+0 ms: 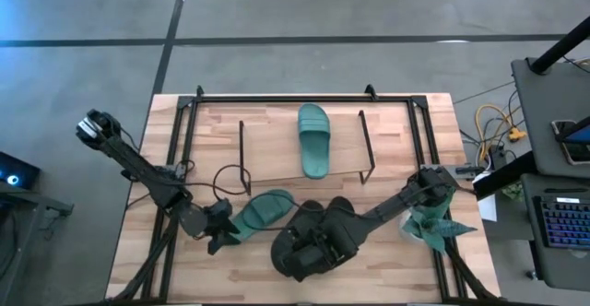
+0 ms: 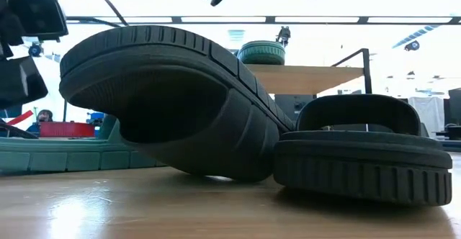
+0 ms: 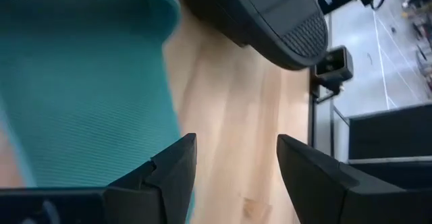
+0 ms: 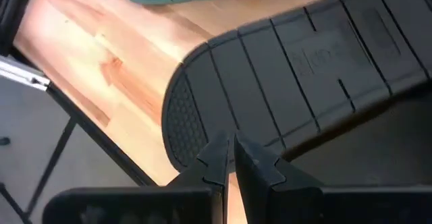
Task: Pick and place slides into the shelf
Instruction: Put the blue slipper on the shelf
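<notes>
One teal slide lies on the shelf's wooden top, and shows in the low view as teal slide on the shelf. A second teal slide lies flat on the table. My left gripper is open at its near-left end; in the left wrist view one finger stands by the teal slide's side. Two black slides lie together: one is tilted, sole outward, leaning on the flat one. My right gripper is shut, just above them. My left gripper stands open with one finger against or just over the teal slide's side edge; I cannot tell whether it touches. The other finger is over bare table. My right gripper's tips overlap the black slide's sole edge; the low view shows them above it.
A green spiky plant stands at the table's right edge, beside the right arm. The large black frame runs around the table. Bare wood shows along the near-left edge. A desk with a keyboard stands off to the right.
</notes>
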You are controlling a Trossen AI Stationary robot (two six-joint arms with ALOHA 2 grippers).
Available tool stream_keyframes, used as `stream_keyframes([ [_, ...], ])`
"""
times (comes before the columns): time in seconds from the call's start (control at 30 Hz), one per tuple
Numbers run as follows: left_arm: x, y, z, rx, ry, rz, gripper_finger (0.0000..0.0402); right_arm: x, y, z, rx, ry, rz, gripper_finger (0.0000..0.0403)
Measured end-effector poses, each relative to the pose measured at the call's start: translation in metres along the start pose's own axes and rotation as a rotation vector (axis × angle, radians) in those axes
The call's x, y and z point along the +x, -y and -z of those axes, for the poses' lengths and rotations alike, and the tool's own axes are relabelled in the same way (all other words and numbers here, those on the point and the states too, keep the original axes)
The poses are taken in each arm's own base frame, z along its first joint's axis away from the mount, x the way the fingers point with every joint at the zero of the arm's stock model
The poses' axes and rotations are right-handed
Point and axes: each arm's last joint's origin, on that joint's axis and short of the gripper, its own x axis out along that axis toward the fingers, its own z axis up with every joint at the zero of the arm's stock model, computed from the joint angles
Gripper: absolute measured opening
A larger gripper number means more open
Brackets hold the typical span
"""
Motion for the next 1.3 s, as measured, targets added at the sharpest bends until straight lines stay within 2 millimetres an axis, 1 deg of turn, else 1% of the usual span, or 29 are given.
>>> stream_keyframes([
  [0.1,-0.002,-0.005,0.002,-0.001,0.006,0.002,0.0191,0.000,0.004,0.001,0.070,-0.010,0.035,0.0017],
  [0.2,-0.003,-0.017,0.007,0.007,-0.006,-0.029,0.0191,-0.001,0.006,0.002,0.117,-0.008,0.066,0.0017],
  [0.33,-0.001,-0.033,0.016,-0.016,-0.037,-0.068,0.0191,-0.003,0.007,0.000,0.126,0.017,0.067,0.0017],
  [0.43,-0.001,-0.038,0.018,-0.047,-0.042,-0.082,0.0191,-0.002,0.007,-0.004,0.111,0.024,0.071,0.0017],
  [0.6,-0.001,-0.034,0.015,-0.066,0.003,-0.082,0.0191,-0.002,0.012,-0.009,0.039,0.028,0.116,0.0017],
  [0.7,0.002,-0.033,0.015,-0.070,0.024,-0.104,0.0191,-0.006,0.016,-0.010,0.015,0.036,0.152,0.0018],
  [0.8,0.009,-0.035,0.017,-0.080,0.020,-0.135,0.0191,-0.013,0.021,-0.011,-0.001,0.048,0.195,0.0018],
  [0.97,0.027,-0.034,0.022,-0.137,0.046,-0.117,0.0191,-0.024,0.028,-0.014,-0.049,0.062,0.255,0.0018],
  [1.17,0.042,-0.009,0.023,-0.168,0.006,0.029,0.0191,-0.044,0.033,-0.020,-0.086,0.095,0.262,0.0018],
  [1.3,0.049,0.002,0.029,-0.155,-0.044,0.042,0.0191,-0.053,0.036,-0.022,-0.139,0.089,0.279,0.0018],
])
